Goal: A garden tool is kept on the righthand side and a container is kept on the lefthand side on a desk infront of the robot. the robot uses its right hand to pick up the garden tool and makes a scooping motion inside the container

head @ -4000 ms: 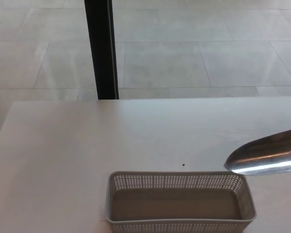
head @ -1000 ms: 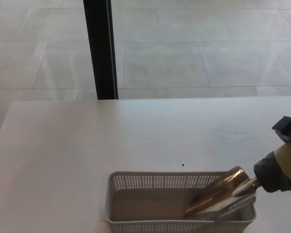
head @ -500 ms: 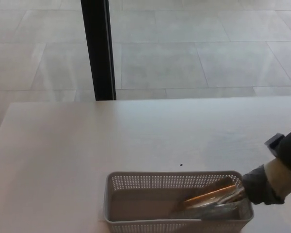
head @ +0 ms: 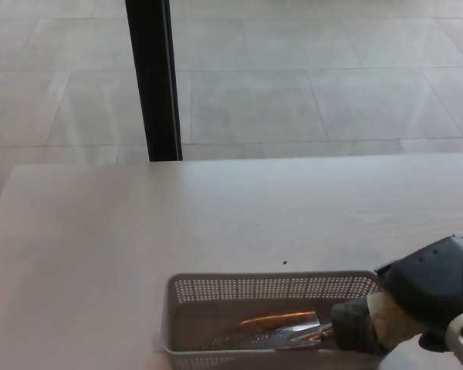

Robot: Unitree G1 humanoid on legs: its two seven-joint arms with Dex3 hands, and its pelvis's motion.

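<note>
My right hand (head: 417,308) clamped on trowel (head: 282,330); shiny metal blade low inside perforated rectangular basket (head: 208,289); smooth desk (head: 139,223).

Shiny metal garden trowel (head: 282,331) flat inside grey perforated container (head: 216,289) at desk's near edge.

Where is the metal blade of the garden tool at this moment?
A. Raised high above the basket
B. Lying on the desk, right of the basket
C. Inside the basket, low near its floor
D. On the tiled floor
C: the shiny blade lies inside the perforated basket, with the right hand at its right end.
</note>
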